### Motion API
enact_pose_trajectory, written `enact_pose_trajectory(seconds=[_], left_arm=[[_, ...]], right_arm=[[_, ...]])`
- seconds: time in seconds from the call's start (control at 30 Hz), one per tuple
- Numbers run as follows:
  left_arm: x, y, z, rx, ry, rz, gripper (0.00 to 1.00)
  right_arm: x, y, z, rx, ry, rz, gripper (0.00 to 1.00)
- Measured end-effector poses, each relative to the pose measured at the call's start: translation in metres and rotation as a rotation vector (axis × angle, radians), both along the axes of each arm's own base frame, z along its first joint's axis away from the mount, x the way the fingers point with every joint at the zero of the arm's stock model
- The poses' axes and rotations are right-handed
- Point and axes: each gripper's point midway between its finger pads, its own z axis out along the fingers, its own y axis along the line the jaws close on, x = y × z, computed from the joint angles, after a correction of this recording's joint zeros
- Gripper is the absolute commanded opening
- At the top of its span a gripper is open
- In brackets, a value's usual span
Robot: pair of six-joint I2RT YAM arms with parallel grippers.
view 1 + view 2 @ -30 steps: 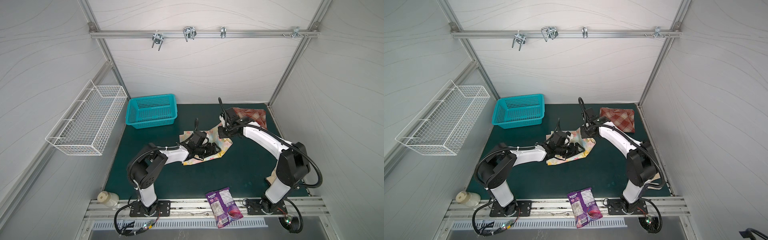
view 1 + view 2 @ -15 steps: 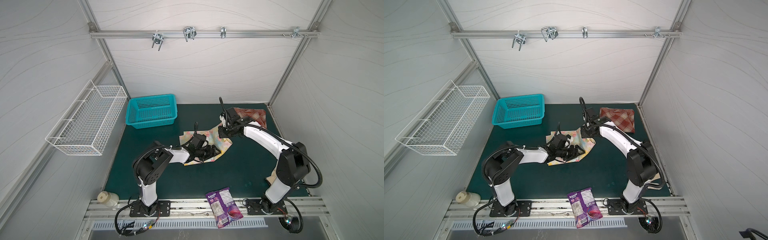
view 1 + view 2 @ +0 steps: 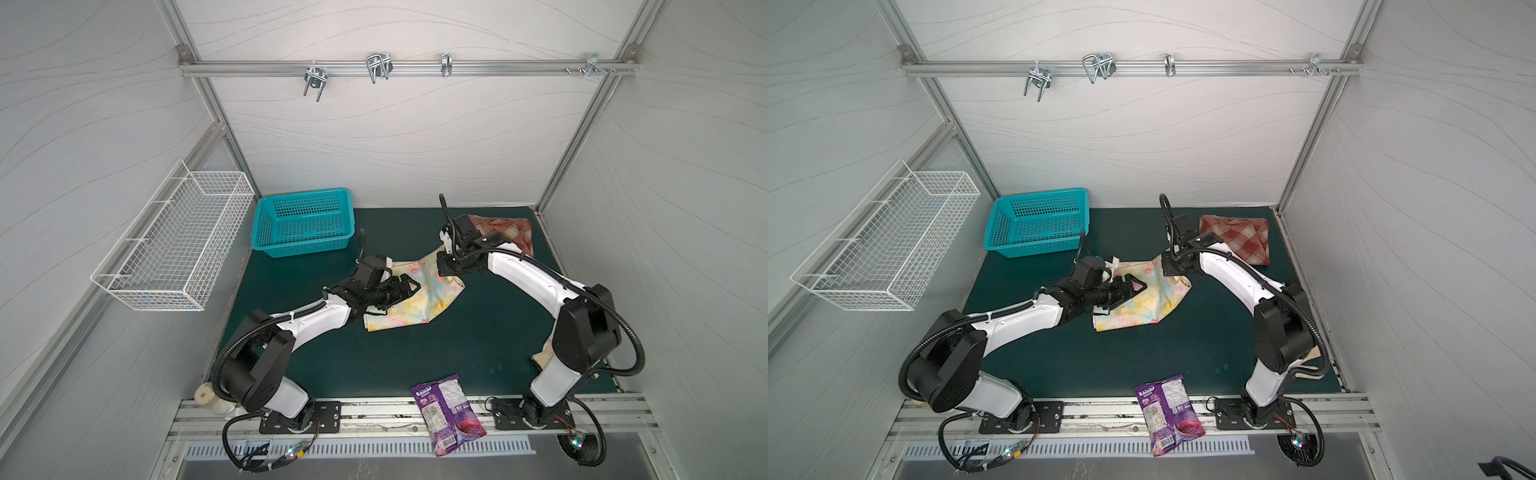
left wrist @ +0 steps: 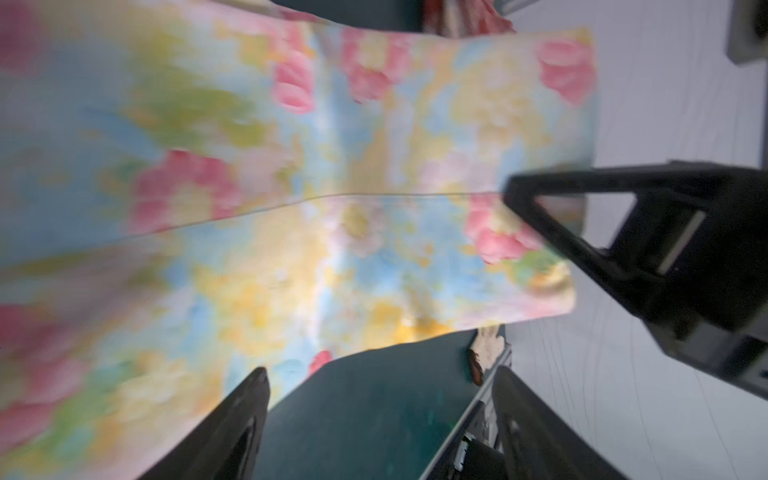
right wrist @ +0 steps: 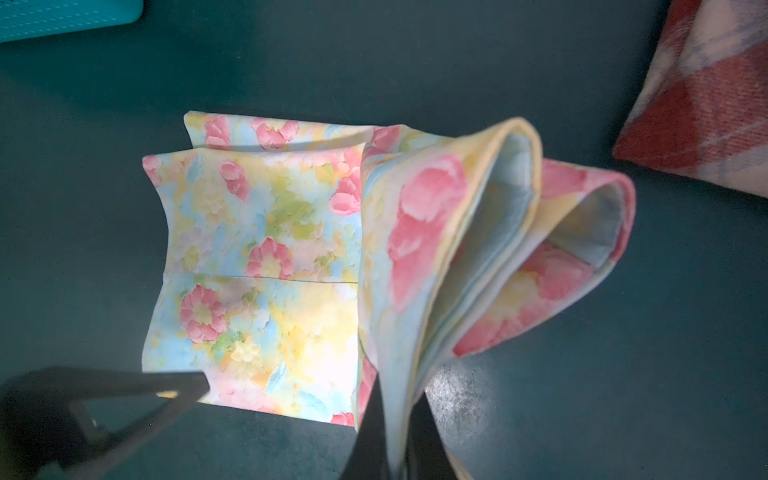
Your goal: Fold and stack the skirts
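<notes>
The pastel floral skirt (image 3: 419, 297) (image 3: 1148, 301) lies partly folded in the middle of the green mat. My right gripper (image 5: 397, 399) (image 3: 445, 269) is shut on its right edge and holds that edge lifted, so the layers loop upward (image 5: 478, 232). My left gripper (image 4: 380, 374) (image 3: 409, 286) (image 3: 1136, 286) hovers open over the skirt's left part with nothing between its fingers (image 4: 255, 390). The rust-red plaid skirt (image 3: 509, 228) (image 3: 1241, 239) (image 5: 706, 95) lies folded at the back right corner.
A teal basket (image 3: 303, 224) stands at the back left and a white wire basket (image 3: 174, 245) hangs on the left wall. A purple snack bag (image 3: 446, 409) lies on the front rail. A cream cloth (image 3: 544, 353) sits by the right arm's base.
The left arm's elbow has swung down toward the front while its gripper stays over the floral skirt, jaws slightly wider. The right arm still holds the lifted edge.
</notes>
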Motion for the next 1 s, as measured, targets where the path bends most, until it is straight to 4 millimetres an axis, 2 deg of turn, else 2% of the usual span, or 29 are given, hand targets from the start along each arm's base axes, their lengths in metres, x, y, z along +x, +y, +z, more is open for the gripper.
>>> enact_pose_trajectory(seconds=[0.1, 0.17, 0.23, 0.67, 0.83, 1.0], left_arm=[[-0.006, 0.036, -0.035, 0.052, 0.085, 0.078, 0.88], [-0.014, 0.050, -0.052, 0.078, 0.131, 0.103, 0.90], [-0.019, 0.057, -0.060, 0.093, 0.156, 0.112, 0.91], [-0.011, 0.060, -0.063, 0.094, 0.127, 0.124, 0.95], [-0.005, 0.056, -0.062, 0.077, 0.104, 0.120, 0.95], [-0.004, 0.055, -0.062, 0.073, 0.097, 0.112, 0.95]], right_arm=[[0.000, 0.000, 0.000, 0.000, 0.000, 0.000, 0.00], [0.000, 0.000, 0.000, 0.001, 0.001, 0.001, 0.00], [0.000, 0.000, 0.000, 0.002, 0.002, 0.001, 0.00], [-0.004, 0.012, 0.002, 0.056, 0.024, 0.008, 0.00], [-0.014, 0.036, -0.001, 0.109, 0.054, 0.034, 0.00], [-0.024, 0.069, -0.008, 0.200, 0.120, 0.055, 0.00]])
